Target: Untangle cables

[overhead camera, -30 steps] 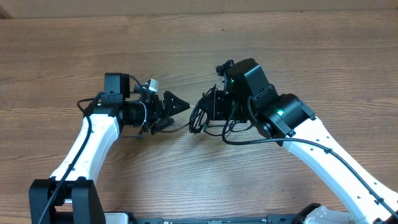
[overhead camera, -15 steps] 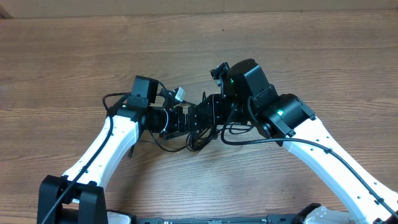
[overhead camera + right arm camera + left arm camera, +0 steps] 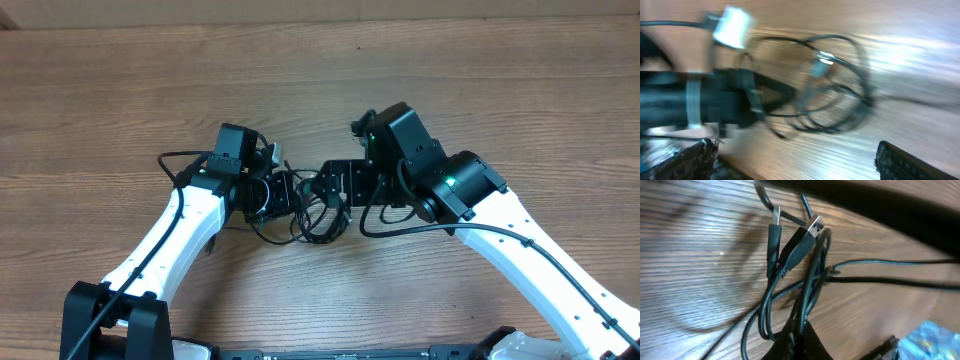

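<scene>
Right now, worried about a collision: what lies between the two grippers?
The tangled cables, bunched between left gripper and right gripper, per the overhead view.

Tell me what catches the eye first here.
A knotted bundle of thin black cables hangs above the centre of the brown wooden table, where the left gripper and right gripper meet over it. In the left wrist view, a silver-tipped plug pokes out of the tangle.

cables point(image 3: 795, 255): black, plug tips point(image 3: 815, 227) silver | table point(image 3: 100, 90): brown wood grain | left arm point(image 3: 165, 240), right arm point(image 3: 540, 250): white, black joints
</scene>
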